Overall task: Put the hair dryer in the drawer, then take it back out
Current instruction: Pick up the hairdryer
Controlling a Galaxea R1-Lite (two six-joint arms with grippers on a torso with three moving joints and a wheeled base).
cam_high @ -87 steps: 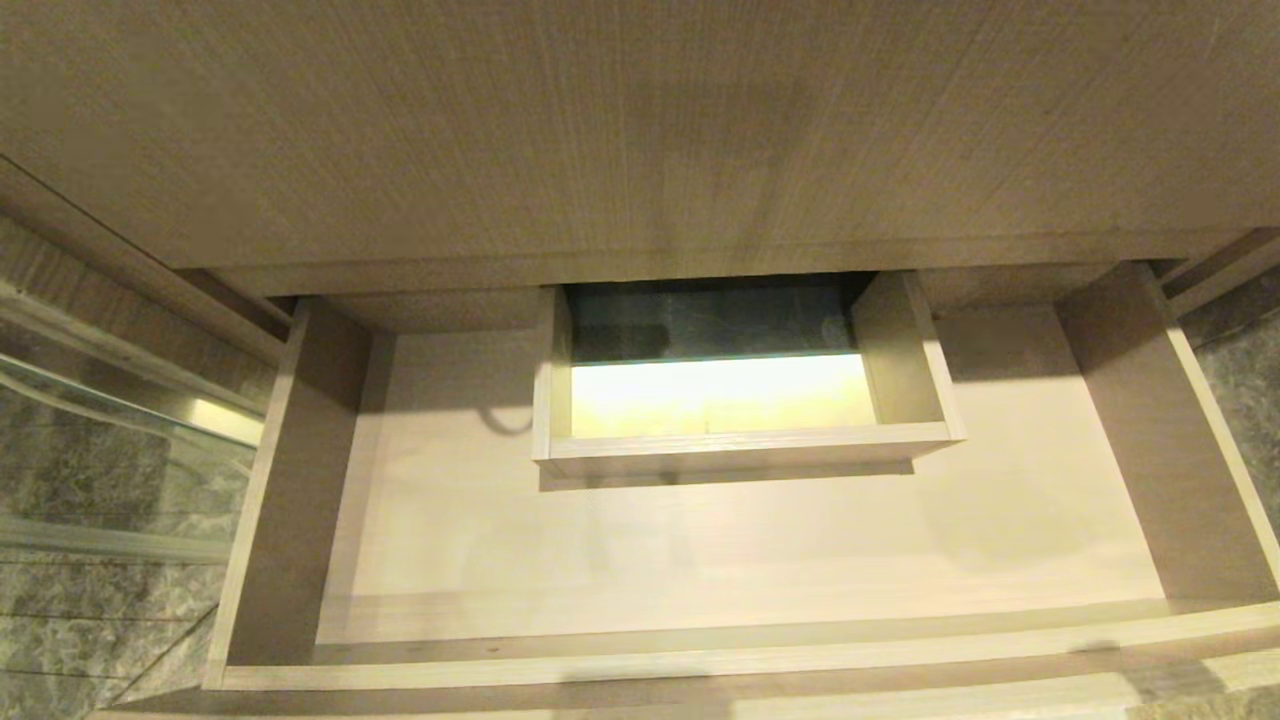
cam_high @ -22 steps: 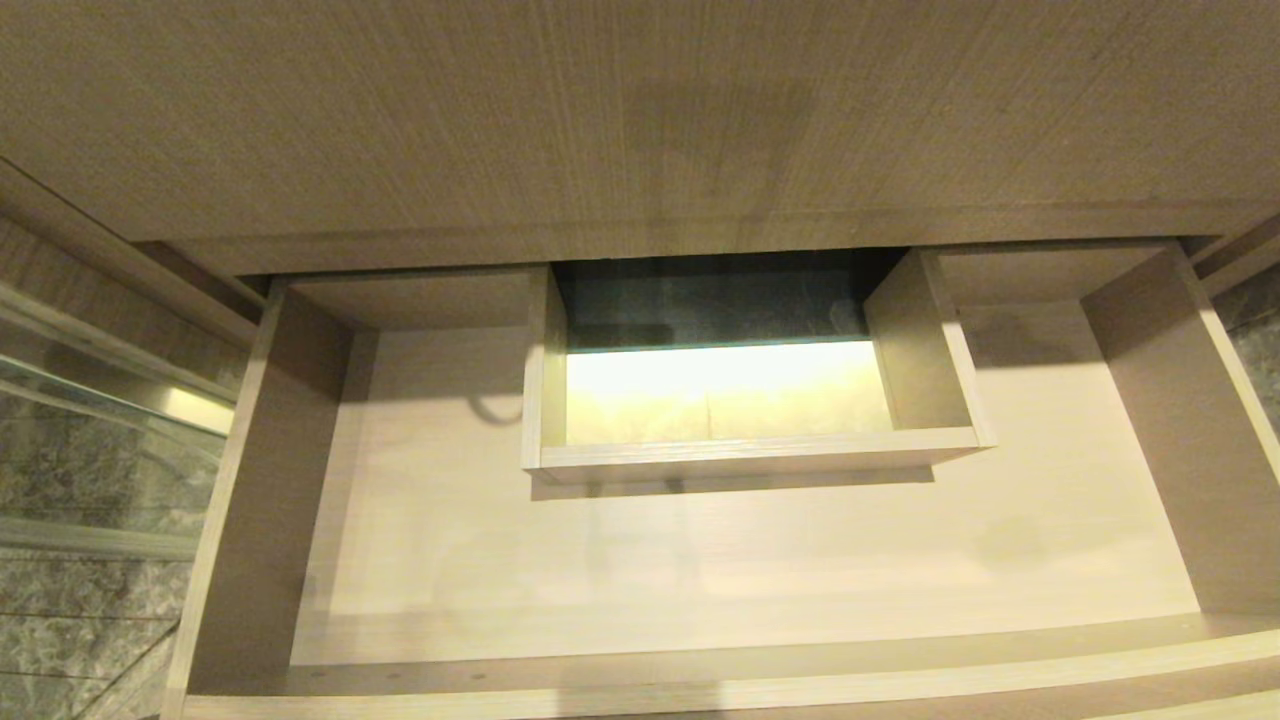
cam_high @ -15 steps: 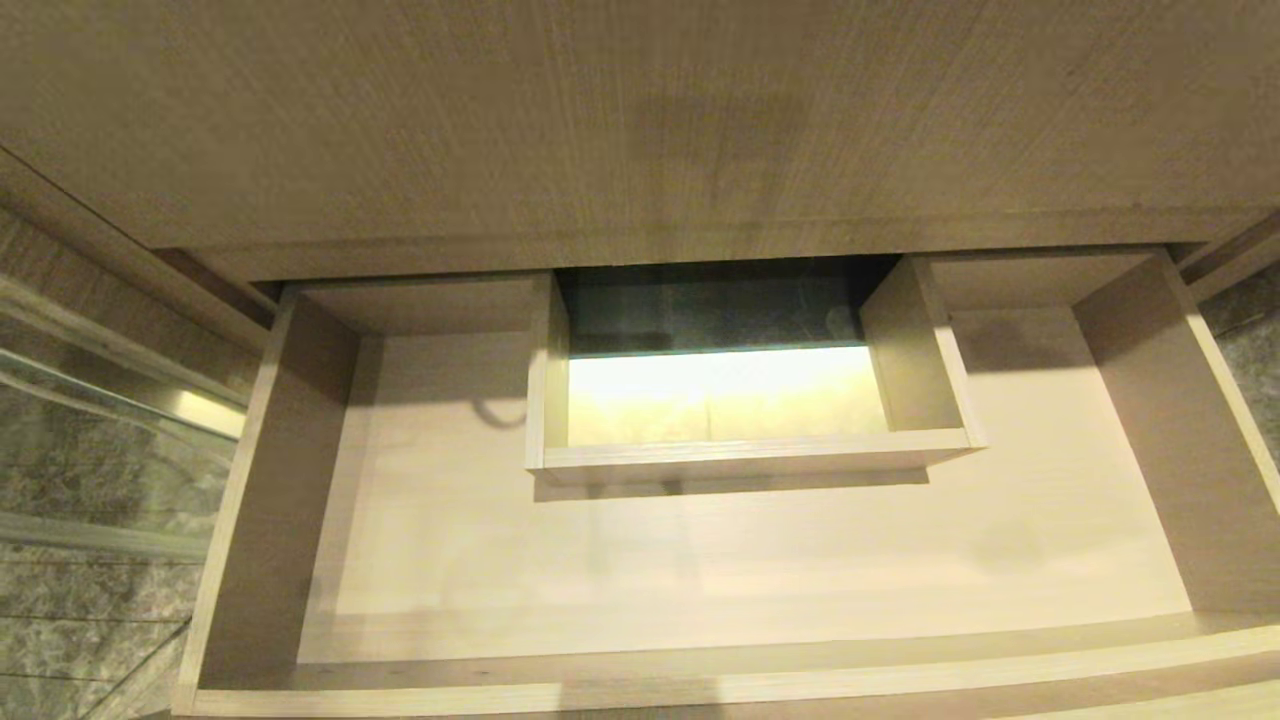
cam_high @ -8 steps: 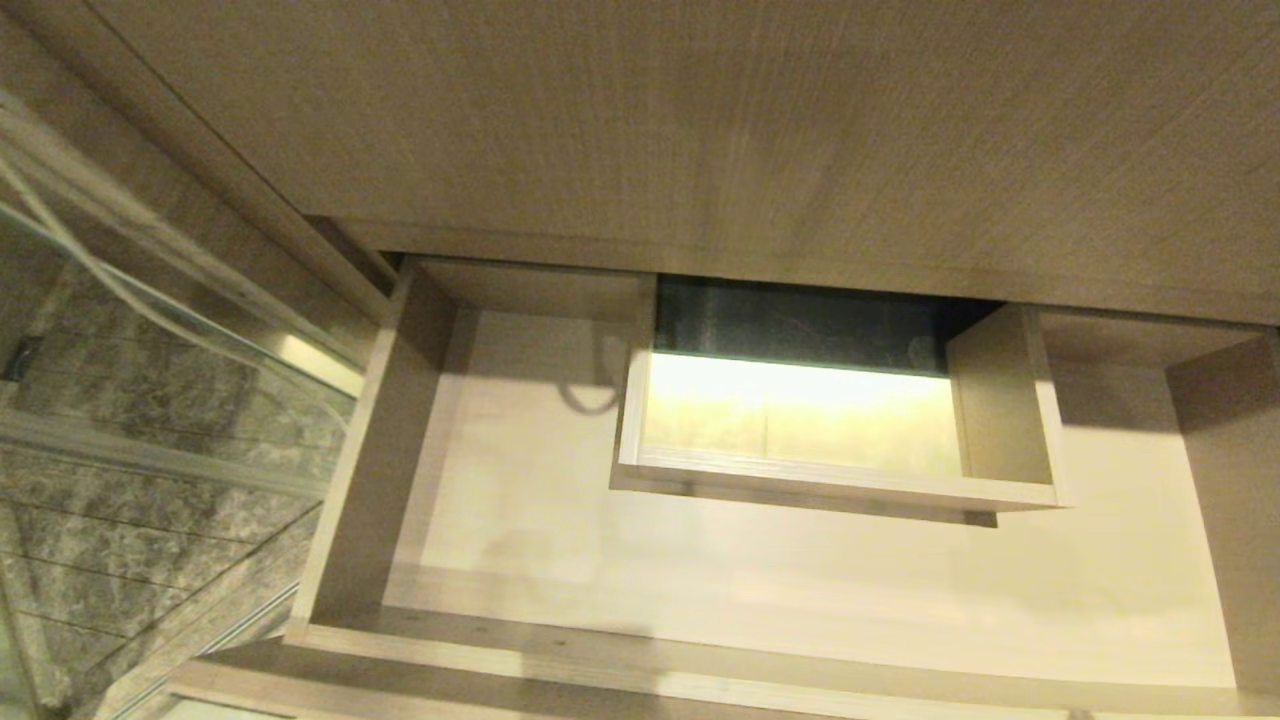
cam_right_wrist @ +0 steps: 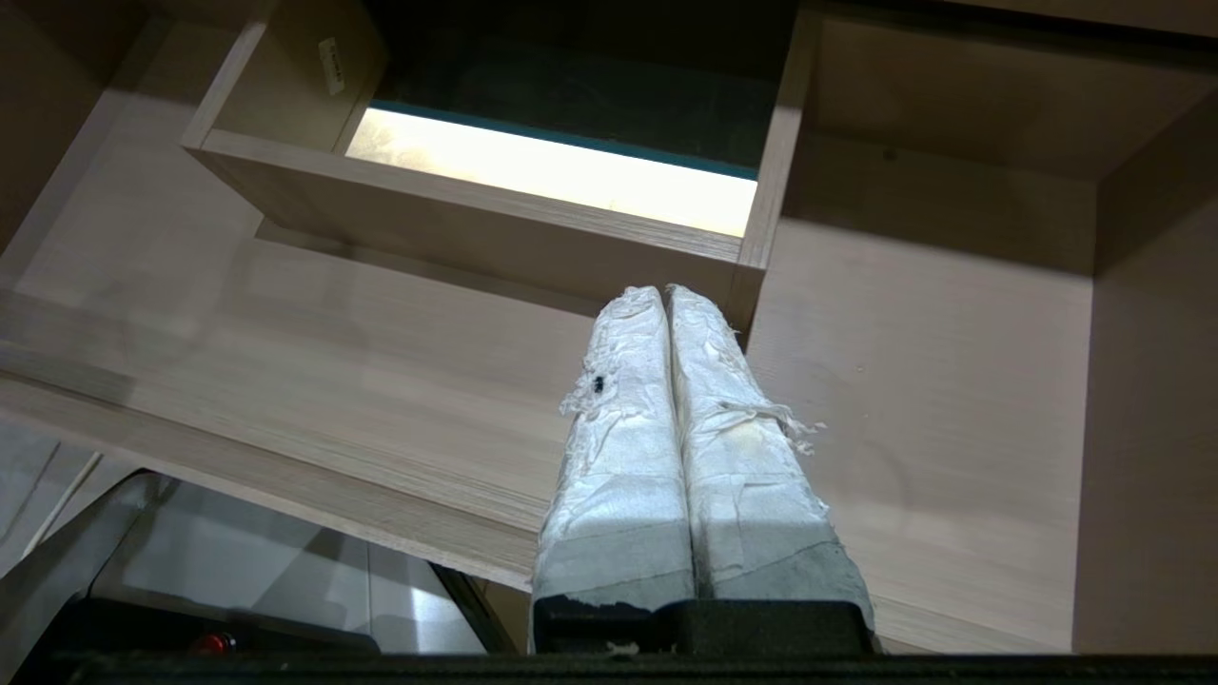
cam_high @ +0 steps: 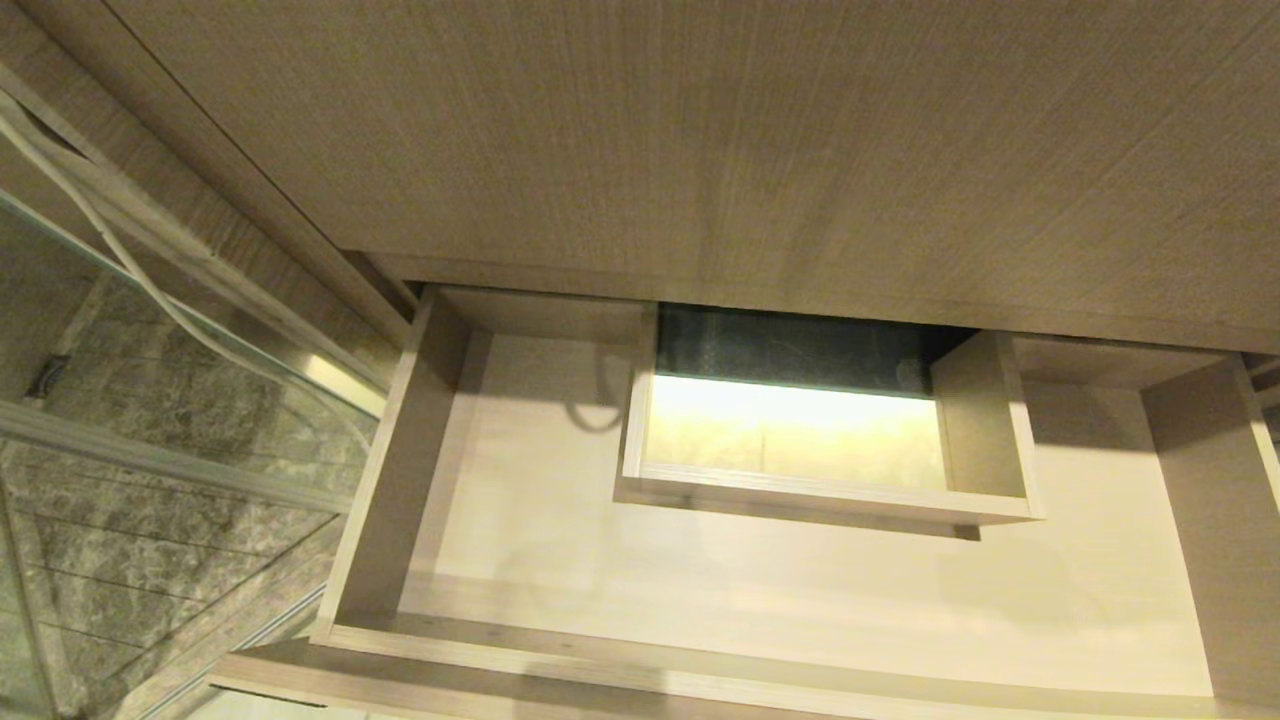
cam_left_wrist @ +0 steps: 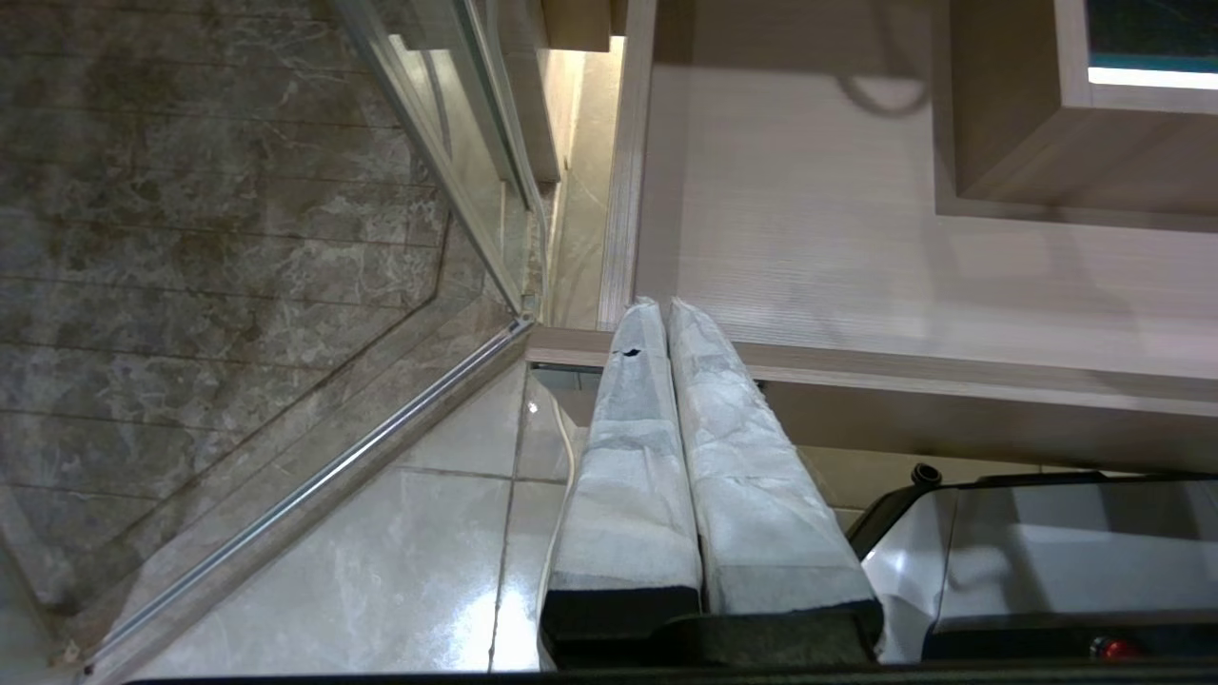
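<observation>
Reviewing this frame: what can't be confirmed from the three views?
- Hair dryer: in no view, so its whereabouts are unknown.
- Drawer: right side and front cut off by the head view's edges; back hidden under the wood-grain panel.
- Left gripper and right gripper: outside the head view; the wrist views show them shut, empty.
</observation>
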